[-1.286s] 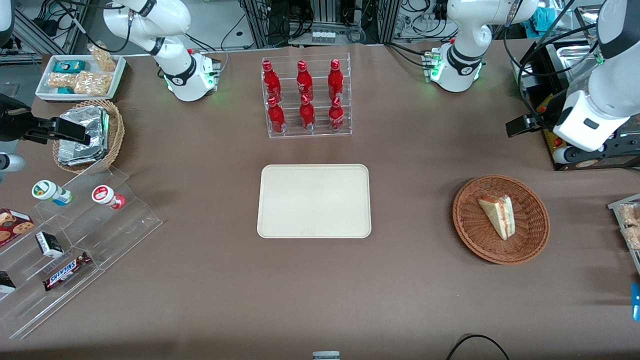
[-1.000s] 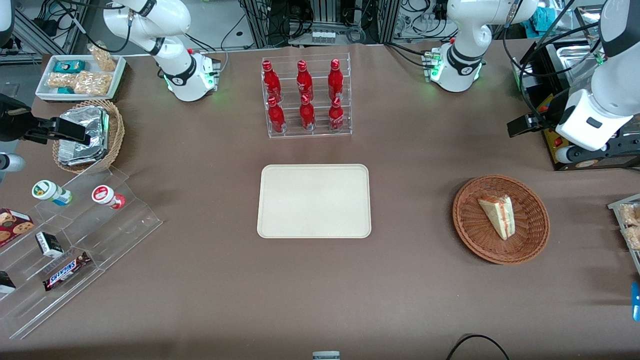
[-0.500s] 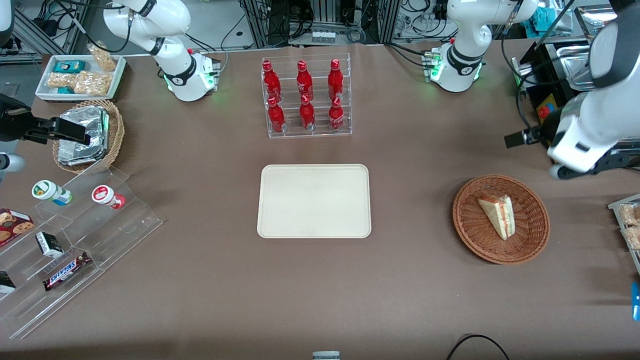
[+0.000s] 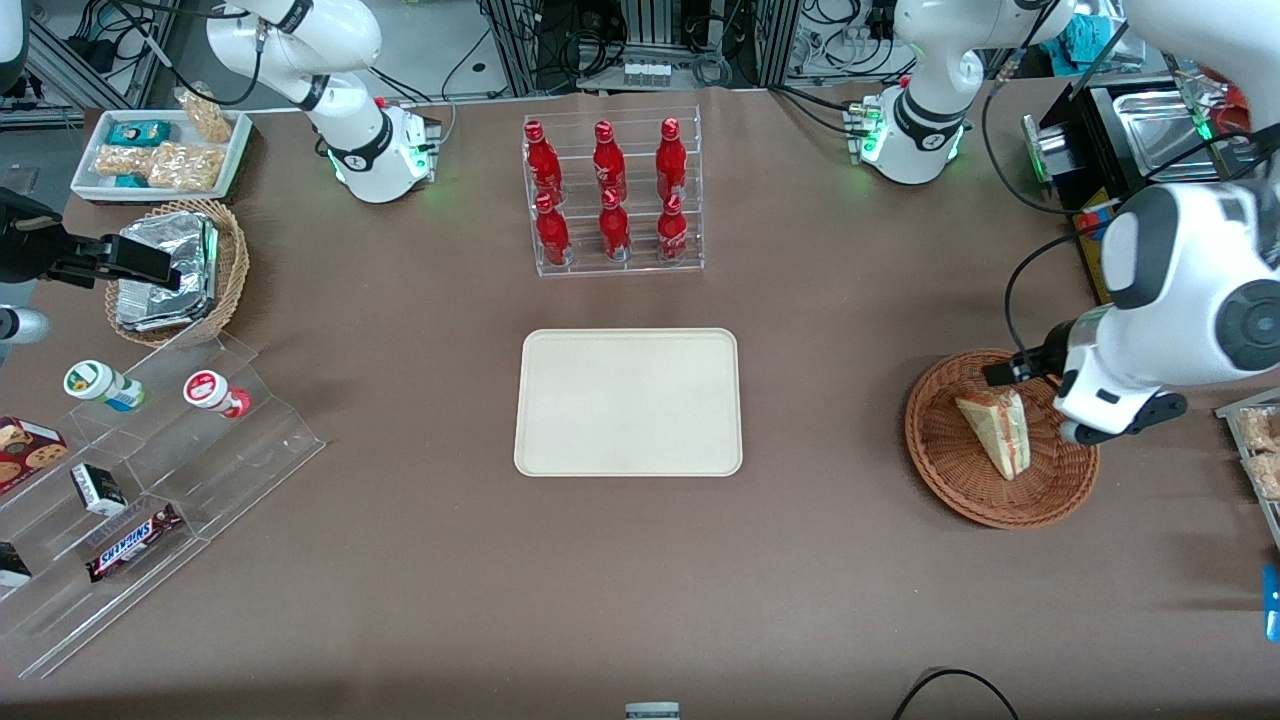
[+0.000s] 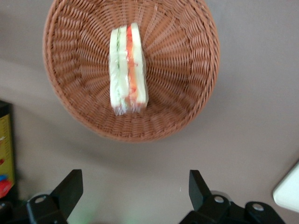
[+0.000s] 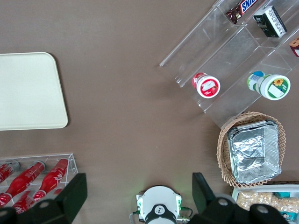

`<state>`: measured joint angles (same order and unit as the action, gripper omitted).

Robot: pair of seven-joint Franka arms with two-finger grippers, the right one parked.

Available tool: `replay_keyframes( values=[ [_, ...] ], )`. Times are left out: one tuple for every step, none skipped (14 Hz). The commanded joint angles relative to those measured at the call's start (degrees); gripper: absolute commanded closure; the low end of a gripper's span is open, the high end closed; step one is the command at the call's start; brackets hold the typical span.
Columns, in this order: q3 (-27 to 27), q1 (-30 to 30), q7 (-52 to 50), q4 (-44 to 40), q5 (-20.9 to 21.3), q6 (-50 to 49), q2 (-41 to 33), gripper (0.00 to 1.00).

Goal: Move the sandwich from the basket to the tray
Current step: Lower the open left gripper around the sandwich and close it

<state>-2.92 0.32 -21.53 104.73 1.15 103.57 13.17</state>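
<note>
On the brown table [image 4: 400, 560], the sandwich [image 4: 998, 429] lies in the basket [image 4: 950, 480] at right, the tray [image 4: 628, 401] at centre, the gripper [image 5: 134, 186] above the basket, fingers apart.

"SNICKERS" reads on the chocolate bar [image 4: 132, 541] in the clear stepped rack [image 4: 150, 470].

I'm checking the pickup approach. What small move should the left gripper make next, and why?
Probably shift over the sandwich and descend. The gripper is open and empty, off the rim of the basket rather than above the sandwich, which lies untouched in the basket. The tray holds nothing yet.
</note>
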Motion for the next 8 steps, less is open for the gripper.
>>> replay_keyframes(
  values=[
    [-0.25,2.23,-0.89,8.80,0.78,12.91,-1.39,0.00],
    [-0.25,2.58,-0.71,11.35,0.78,17.84,-0.43,0.00],
    [-0.25,3.19,-0.54,12.25,0.78,20.76,0.62,0.00],
    [-0.25,3.37,-0.36,12.69,0.87,22.53,1.76,0.00],
    [-0.25,3.38,-0.36,12.96,0.87,24.29,2.56,0.00],
    [-0.25,3.55,-0.36,13.22,0.87,25.44,3.35,0.00],
    [-0.25,3.55,-0.79,13.31,0.78,26.23,4.05,0.00],
    [-0.25,3.99,-0.88,13.31,0.78,26.68,4.75,0.00]
  ],
)
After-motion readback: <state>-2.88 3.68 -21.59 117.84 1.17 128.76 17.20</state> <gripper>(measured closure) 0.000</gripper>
